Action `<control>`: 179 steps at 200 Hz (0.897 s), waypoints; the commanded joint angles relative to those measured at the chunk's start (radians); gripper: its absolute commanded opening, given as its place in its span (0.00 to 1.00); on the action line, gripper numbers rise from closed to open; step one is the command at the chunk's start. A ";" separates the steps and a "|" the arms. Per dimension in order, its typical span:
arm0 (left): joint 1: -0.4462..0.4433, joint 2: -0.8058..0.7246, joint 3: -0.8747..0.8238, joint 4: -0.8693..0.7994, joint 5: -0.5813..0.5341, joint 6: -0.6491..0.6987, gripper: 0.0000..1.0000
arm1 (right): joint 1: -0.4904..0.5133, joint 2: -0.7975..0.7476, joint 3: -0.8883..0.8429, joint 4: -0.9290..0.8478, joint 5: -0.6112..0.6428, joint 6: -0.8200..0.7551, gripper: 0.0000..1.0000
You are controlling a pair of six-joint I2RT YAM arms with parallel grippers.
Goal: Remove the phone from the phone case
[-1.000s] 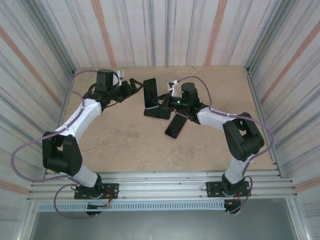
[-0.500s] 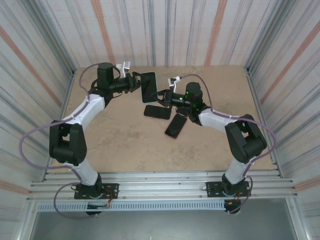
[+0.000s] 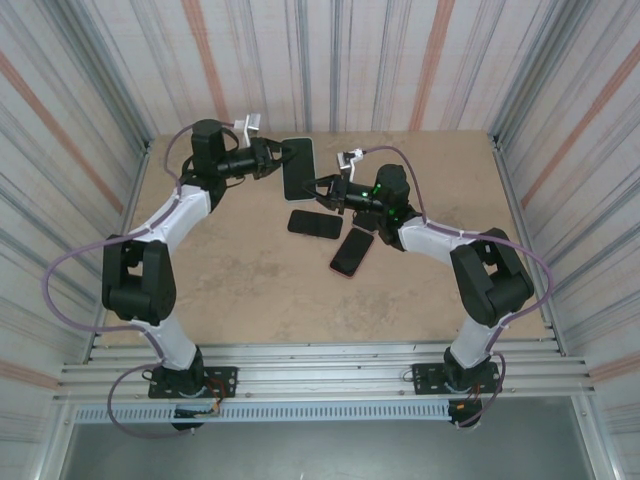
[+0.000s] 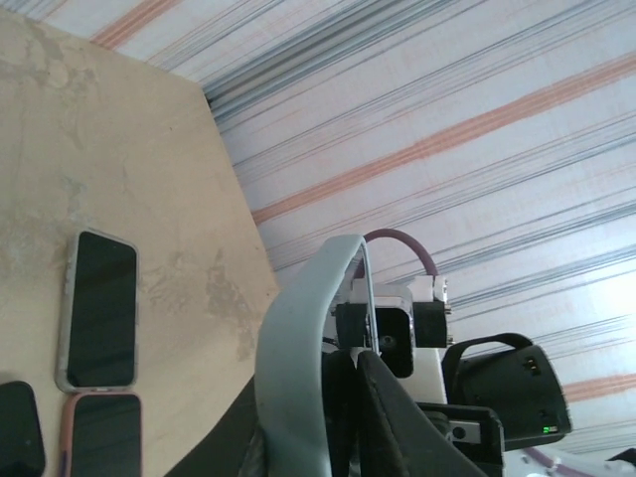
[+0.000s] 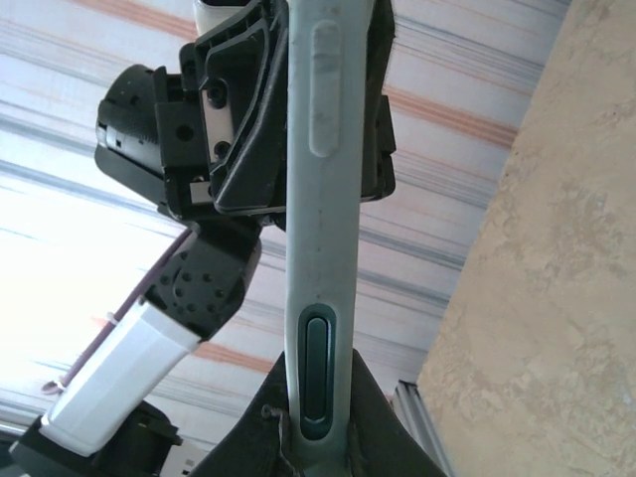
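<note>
Phone case (image 5: 320, 248), pale grey-green, w/ phone (image 3: 297, 168) inside it: dark screen framed by the pale rim all round, not out yet. Cased phone is up off the table (image 3: 230, 280), over the far half, held betw. both grippers.

Left gripper (image 3: 272, 157): fingers clamped on the case's far-left end. Right wrist view shows its black fingers pressed on either side of the pale rim. Right gripper (image 3: 325, 187): fingers closed on the opposite, nearer-right end, one each side of the case.

Left arm (image 3: 165, 220) runs up the left side, elbow bent, wrist turned in toward centre. Right arm (image 3: 440, 238): elbow out at right, forearm stretched left toward the middle.

On the table near the right gripper: black phone (image 3: 315, 223) & pink-rimmed phone (image 3: 351, 251), both flat, close together; can't tell if touching.
</note>
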 commanded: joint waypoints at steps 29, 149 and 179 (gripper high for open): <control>0.001 0.014 0.011 0.146 0.040 -0.106 0.16 | -0.008 0.012 0.008 0.096 -0.016 0.047 0.23; -0.027 -0.072 -0.123 0.247 -0.300 -0.273 0.09 | 0.018 -0.080 -0.133 0.011 0.198 -0.192 0.58; -0.056 -0.112 -0.191 0.289 -0.436 -0.292 0.08 | 0.053 -0.104 -0.200 0.057 0.332 -0.229 0.59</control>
